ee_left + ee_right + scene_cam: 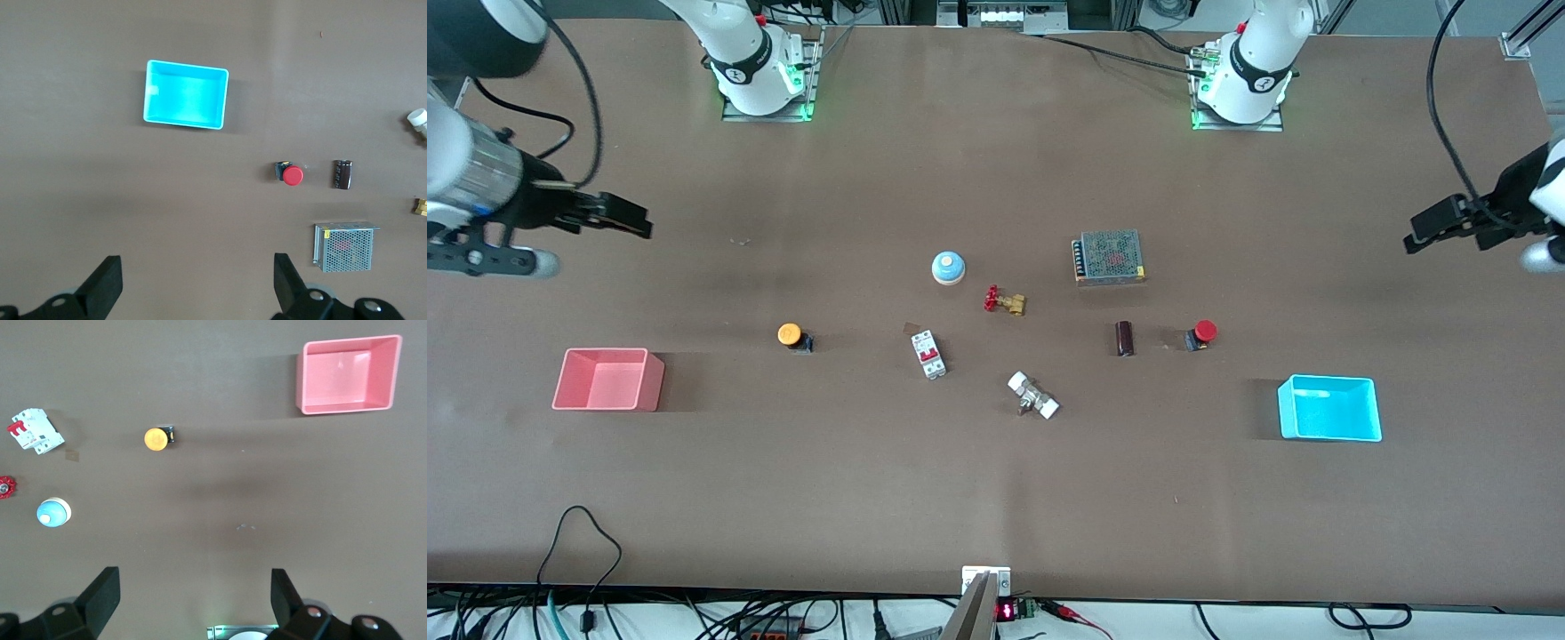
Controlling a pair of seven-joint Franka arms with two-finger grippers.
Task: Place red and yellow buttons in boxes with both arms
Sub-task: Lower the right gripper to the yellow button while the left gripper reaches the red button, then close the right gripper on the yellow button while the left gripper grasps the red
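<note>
The yellow button [791, 335] [156, 439] lies on the table beside the salmon-pink box [649, 382] [347, 405], toward the right arm's end. The red button [1203, 333] [291, 175] lies toward the left arm's end, with the cyan box [1329, 436] [183, 121] nearer the front camera than it. My right gripper [643, 224] [193, 580] hangs open and empty over bare table at its end. My left gripper [1412, 233] [197, 267] hangs open and empty over bare table at its own end. Both boxes are empty.
Between the buttons lie a blue-domed round button [949, 268], a brass valve with a red handwheel [1005, 301], a white circuit breaker [928, 354], a white-capped fitting [1033, 396], a dark cylinder [1125, 338] and a grey mesh-topped unit [1109, 257].
</note>
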